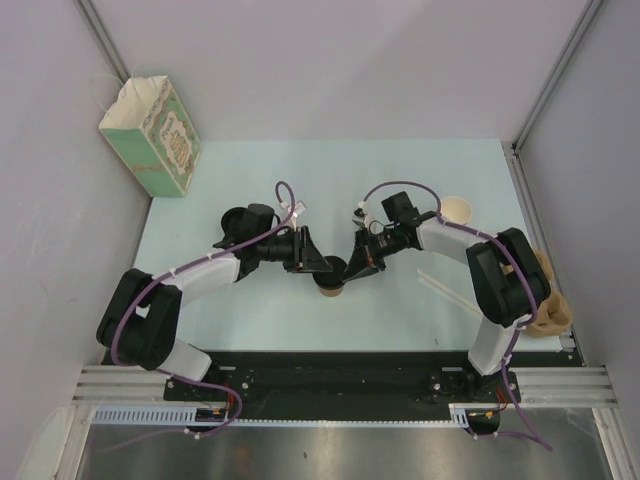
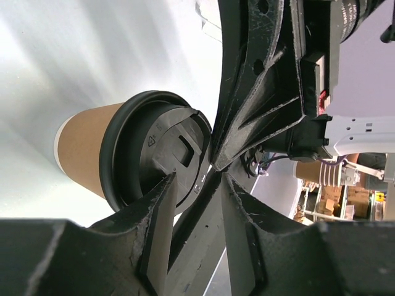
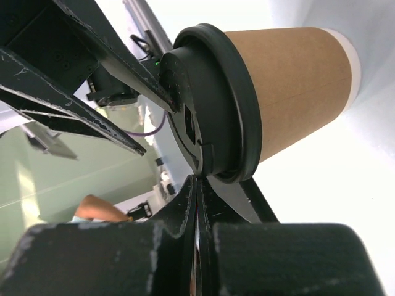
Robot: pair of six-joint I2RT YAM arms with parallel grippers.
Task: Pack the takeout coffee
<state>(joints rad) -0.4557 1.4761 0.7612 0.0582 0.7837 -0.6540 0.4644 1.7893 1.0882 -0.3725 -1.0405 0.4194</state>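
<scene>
The overhead camera hangs above and behind the arm bases (image 1: 185, 357), looking down and forward over the whole table (image 1: 250, 170) from far off. The left wrist camera sits just behind the left hand (image 2: 197, 180) and looks along its fingers, very near the cup (image 2: 83, 148). The right wrist camera looks past the right hand (image 3: 197, 182) from the opposite side, equally near. All three views share the cup, and each wrist view catches the other hand

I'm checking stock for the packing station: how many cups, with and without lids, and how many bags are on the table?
Lidded coffee cup: 1
Lidless cup: 1 showing from above
Paper bag: 1
Total: 3
</scene>
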